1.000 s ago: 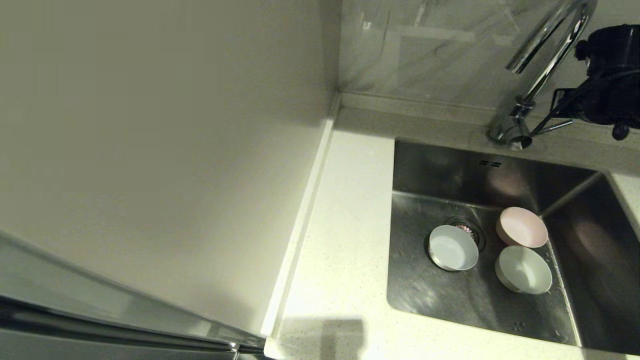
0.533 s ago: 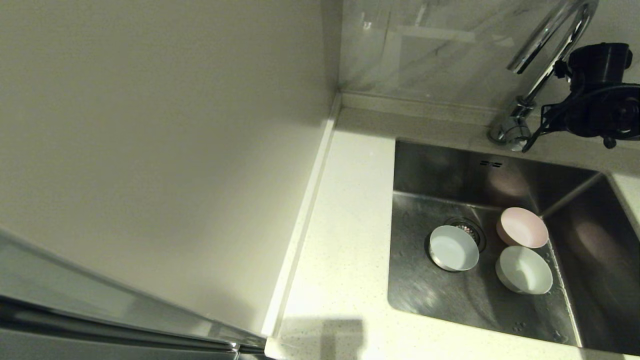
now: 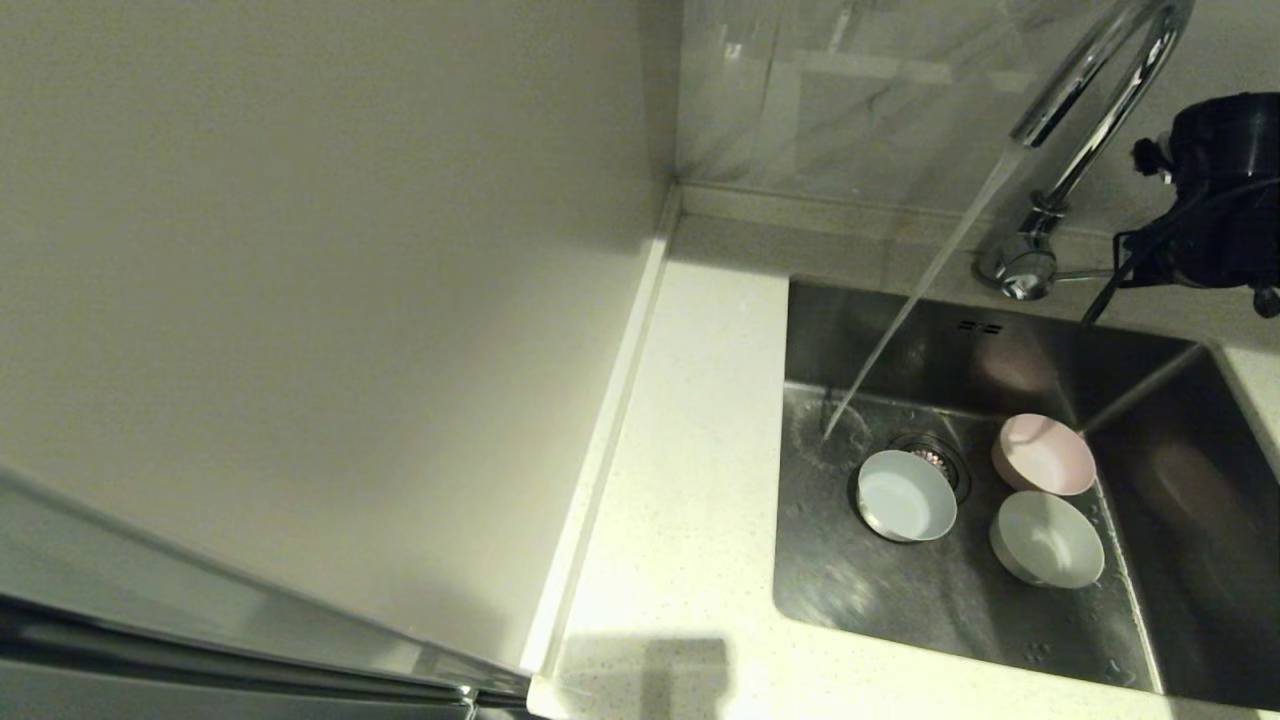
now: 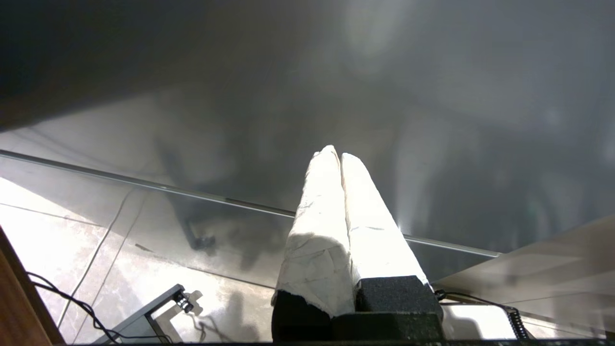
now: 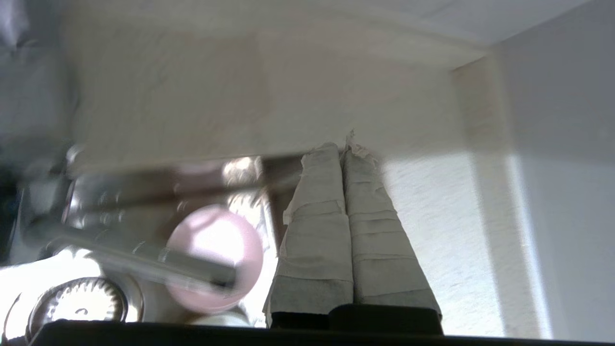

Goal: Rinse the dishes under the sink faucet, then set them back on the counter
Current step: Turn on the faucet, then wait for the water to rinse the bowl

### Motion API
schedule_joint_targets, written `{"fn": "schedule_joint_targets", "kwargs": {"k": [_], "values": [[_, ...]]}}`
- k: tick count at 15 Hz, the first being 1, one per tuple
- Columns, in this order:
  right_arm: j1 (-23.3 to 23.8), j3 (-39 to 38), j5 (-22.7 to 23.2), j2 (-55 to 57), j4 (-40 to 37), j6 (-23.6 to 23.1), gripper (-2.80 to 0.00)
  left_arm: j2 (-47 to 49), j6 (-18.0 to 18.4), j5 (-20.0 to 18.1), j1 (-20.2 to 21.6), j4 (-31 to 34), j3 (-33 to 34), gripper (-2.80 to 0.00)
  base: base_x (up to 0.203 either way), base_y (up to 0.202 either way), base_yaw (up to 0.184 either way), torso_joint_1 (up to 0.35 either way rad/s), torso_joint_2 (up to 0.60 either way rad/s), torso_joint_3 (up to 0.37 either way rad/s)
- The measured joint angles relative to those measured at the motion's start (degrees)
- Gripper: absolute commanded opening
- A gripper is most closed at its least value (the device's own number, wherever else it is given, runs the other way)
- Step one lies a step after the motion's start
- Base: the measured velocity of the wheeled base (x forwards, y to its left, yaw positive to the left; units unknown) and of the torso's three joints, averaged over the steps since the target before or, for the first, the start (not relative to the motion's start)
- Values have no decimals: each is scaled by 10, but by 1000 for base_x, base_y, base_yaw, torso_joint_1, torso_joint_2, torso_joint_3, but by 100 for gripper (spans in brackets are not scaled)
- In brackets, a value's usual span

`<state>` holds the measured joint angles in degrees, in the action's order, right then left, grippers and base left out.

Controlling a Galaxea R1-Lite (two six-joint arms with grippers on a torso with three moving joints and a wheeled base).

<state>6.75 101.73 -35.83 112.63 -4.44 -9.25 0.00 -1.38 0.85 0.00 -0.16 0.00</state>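
Three small bowls are sitting on the floor of the sink (image 3: 850, 590), a square steel basin sunk into the white speckled counter (image 3: 690, 470), which is running along the basin's left and front edges. Behind the basin, the faucet (image 3: 1085, 110) is arching up from its round base, and a stream of water (image 3: 915, 300) is pouring from its spout, slanting down and landing on the basin floor just left of the drain strainer (image 3: 932, 457). The pale blue bowl (image 3: 905, 495) is resting partly over the strainer, close to the splash. The pale pink bowl (image 3: 1043, 454) is lying to its right, and the pale mint-white bowl (image 3: 1046, 539) is sitting just in front of the pink one. The right gripper (image 5: 342, 146) is hovering beside the faucet's side lever (image 3: 1085, 273), its taped fingers (image 5: 317, 211) pressed together. The left gripper (image 4: 338, 154) is hanging away from the sink, fingers (image 4: 319, 211) also pressed together and holding nothing.
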Motion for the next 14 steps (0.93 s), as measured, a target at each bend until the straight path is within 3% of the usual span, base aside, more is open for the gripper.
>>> {"fn": "schedule_joint_targets", "kwargs": {"k": [3,8,11,14], "values": [[29,23,1,-24,2,-6,-280,0,0,0,0,0,0,-280,0,0,0,0,0,0],[128,11,7,-104,-7,22,-280,0,0,0,0,0,0,-280,0,0,0,0,0,0],[199,-55,23,-173,-58,46,-280,0,0,0,0,0,0,-280,0,0,0,0,0,0],[240,-187,64,-252,-117,94,-280,0,0,0,0,0,0,-280,0,0,0,0,0,0]]}}
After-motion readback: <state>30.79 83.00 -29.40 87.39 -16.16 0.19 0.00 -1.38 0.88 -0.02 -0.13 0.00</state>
